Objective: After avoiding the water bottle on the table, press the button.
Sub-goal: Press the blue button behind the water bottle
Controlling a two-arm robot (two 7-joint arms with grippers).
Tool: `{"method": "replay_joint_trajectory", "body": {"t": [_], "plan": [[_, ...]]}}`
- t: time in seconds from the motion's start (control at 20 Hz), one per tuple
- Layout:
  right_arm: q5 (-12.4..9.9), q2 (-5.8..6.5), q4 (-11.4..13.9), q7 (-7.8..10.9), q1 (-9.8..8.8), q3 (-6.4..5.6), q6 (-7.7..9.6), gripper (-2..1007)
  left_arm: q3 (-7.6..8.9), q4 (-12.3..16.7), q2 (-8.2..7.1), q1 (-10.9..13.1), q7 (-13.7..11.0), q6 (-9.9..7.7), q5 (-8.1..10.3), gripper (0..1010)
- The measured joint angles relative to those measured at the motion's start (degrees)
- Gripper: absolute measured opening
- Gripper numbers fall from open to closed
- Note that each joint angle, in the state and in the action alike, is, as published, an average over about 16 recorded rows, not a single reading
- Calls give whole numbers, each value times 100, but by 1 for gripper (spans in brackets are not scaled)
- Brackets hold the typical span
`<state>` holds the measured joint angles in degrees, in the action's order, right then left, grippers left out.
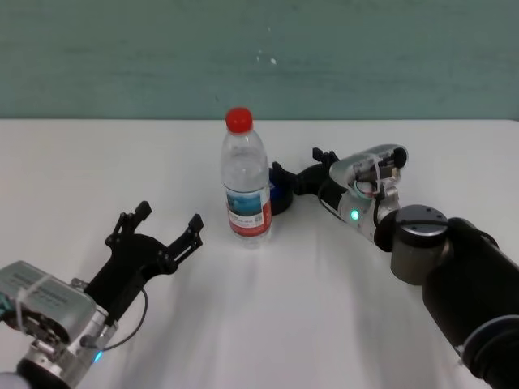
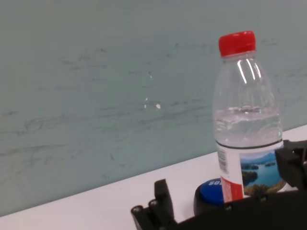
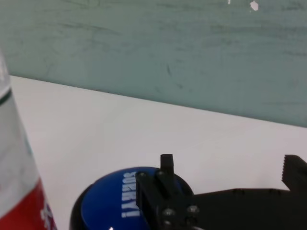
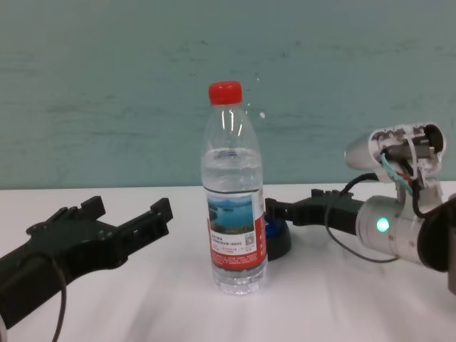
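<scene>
The water bottle (image 1: 246, 180) stands upright in the middle of the white table (image 1: 284, 324), with a red cap and a lake label. The blue button (image 1: 280, 195) on its black base sits just behind and to the right of the bottle, partly hidden by it. My right gripper (image 1: 301, 164) is open, past the bottle on its right, with one finger (image 3: 165, 168) over the button (image 3: 120, 203); I cannot tell if it touches. My left gripper (image 1: 169, 219) is open and empty, to the near left of the bottle. The chest view shows the bottle (image 4: 235, 199) and button (image 4: 276, 241).
A teal wall (image 1: 259, 57) runs along the table's far edge. My right forearm (image 1: 454, 275) lies over the table's right side. The left wrist view shows the bottle (image 2: 247, 129) with the button (image 2: 211, 191) behind it.
</scene>
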<state>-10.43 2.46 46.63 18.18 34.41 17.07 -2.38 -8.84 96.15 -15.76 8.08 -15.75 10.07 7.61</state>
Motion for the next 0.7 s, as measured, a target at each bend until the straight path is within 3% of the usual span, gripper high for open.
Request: {"method": "replay_joint_trajectory", "body": {"t": [0.4,0.7], "plan": [[-41,-17,-138,53,45,-20,36,1004,0,0,0,0,0,0,0,1010],[-85,48,239,17,-156,-51,130,1004,0,0,0,0,0,0,0,1010]]}}
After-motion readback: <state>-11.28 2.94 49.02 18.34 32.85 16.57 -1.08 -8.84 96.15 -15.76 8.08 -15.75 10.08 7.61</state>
